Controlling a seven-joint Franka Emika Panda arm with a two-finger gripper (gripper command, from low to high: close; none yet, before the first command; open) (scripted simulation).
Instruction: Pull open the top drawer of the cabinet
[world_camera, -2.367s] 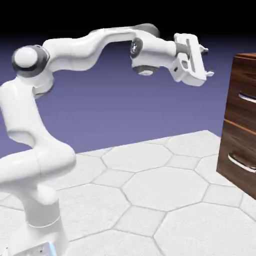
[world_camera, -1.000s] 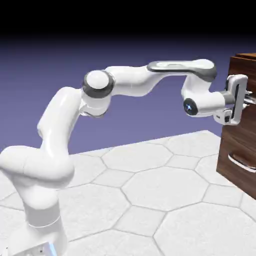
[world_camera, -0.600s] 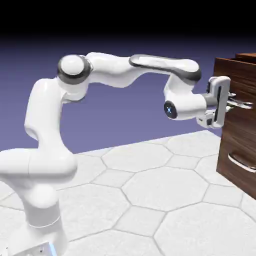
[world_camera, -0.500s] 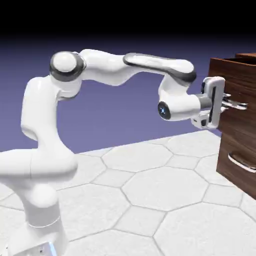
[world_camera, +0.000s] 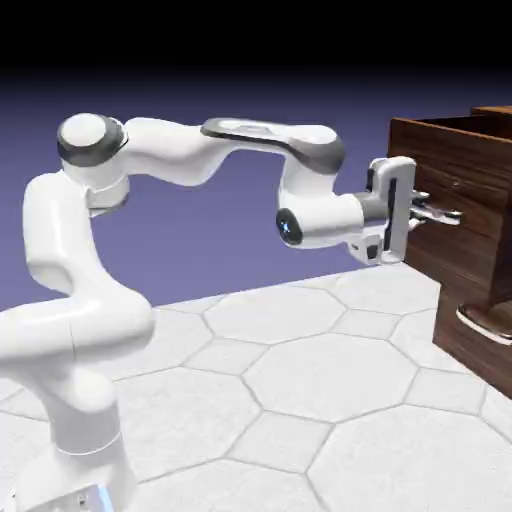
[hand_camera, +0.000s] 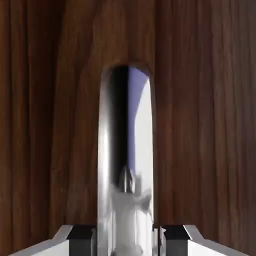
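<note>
The top drawer (world_camera: 450, 170) is pulled out of the cabinet (world_camera: 491, 110), and it sits up above the low drawer (world_camera: 460, 350). The claw (hand_camera: 128, 242) is right at its handle (hand_camera: 126, 150). One tip is on each side of the shiny bar, and the bar goes between them. The tips are very near the bar, but I cannot tell if they pinch it or just stand a little bit apart around it.

In the hand view, the handle is big and silver. It stands up and down in the middle, with a round top end. It is so shiny that it has a black stripe, a blue stripe and bright white parts in it. Brown wood with dark lines is all around it.

In the exterior view, the white hand (world_camera: 398, 210) is just in front of the drawer, and its fingers point at the wood. The top drawer sticks out toward the arm (world_camera: 165, 150), much more than the low drawer does. You can see a bit of the dark inside over its top edge. The low drawer is shut, and it has its own curved silver handle.

The arm is white with gray rings. It goes up from the exterior view's left, bends, and reaches over to the right. The ground (world_camera: 325, 375) has big pale tiles, and the back (world_camera: 220, 230) is blue and purple, with black at the top
</note>
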